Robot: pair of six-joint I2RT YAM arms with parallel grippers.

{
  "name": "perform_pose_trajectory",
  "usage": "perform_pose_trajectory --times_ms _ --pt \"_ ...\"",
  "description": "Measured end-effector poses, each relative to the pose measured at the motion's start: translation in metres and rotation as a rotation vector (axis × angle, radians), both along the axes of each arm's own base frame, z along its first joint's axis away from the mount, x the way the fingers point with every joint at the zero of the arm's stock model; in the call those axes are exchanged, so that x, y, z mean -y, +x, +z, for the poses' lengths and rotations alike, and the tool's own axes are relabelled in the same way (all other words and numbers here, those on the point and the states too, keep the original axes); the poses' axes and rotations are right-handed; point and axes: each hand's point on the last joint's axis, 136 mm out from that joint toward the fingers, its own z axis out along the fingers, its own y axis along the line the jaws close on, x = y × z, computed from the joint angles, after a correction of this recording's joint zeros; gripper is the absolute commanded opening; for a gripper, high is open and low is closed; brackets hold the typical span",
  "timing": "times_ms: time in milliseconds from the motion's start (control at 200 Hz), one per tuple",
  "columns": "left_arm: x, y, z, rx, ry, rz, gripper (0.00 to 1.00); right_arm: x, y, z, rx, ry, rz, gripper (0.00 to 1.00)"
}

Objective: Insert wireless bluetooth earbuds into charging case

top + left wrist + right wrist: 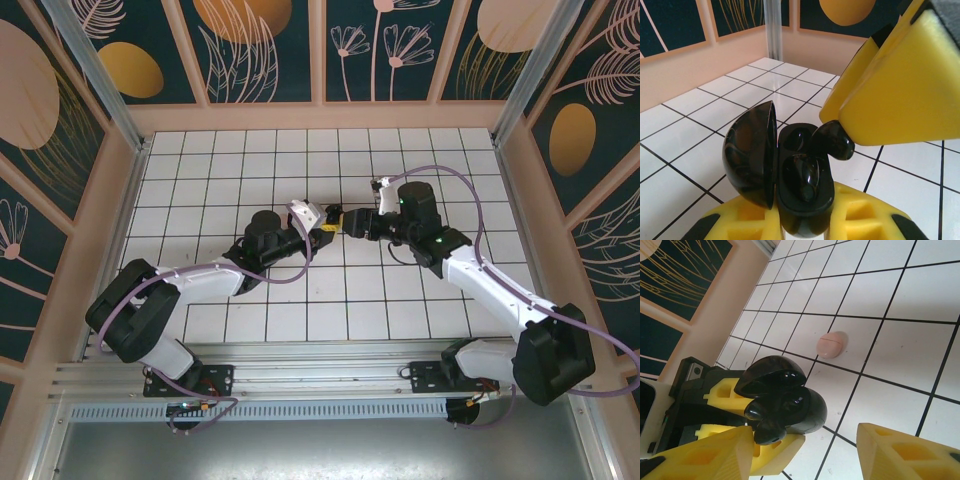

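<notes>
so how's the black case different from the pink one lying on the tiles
The black charging case is open, its lid swung back; the pink case is closed, showing just a seam line. The black charging case is gripped in the left hand, while the pink case lies free on the tiled table. The black one is glossy, the pink one duller. Both are rounded, pebble-like shells.
</notes>
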Motion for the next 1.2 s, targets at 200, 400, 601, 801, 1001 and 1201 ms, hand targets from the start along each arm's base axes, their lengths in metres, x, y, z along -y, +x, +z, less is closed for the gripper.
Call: perform_pose_trajectory --times_ms 200,400,601,801,1001,1201 --pt "0.0 0.0 -0.001 -0.004 0.003 0.001 0.09 0.001 0.001 -0.001 -0.003 -0.005 -0.007 0.56" --pt "0.0 0.0 -0.001 -0.003 0.003 0.0 0.09 0.001 0.001 -0.001 -0.002 -0.005 -0.008 0.58" --pt "-0.001 -0.001 0.002 0.002 -0.002 0.0 0.09 -0.001 0.0 0.004 0.012 0.012 0.005 0.62" --pt "-0.001 -0.001 0.004 0.005 -0.004 0.0 0.09 0.002 -0.008 0.032 0.101 0.07 0.018 0.64" --pt "-0.001 -0.001 0.004 0.005 -0.004 0.0 0.09 0.005 -0.012 0.035 0.115 0.077 0.02 0.63" --pt "-0.001 -0.001 0.004 0.005 -0.005 0.0 0.09 0.001 -0.012 0.017 0.077 0.045 0.052 0.62"
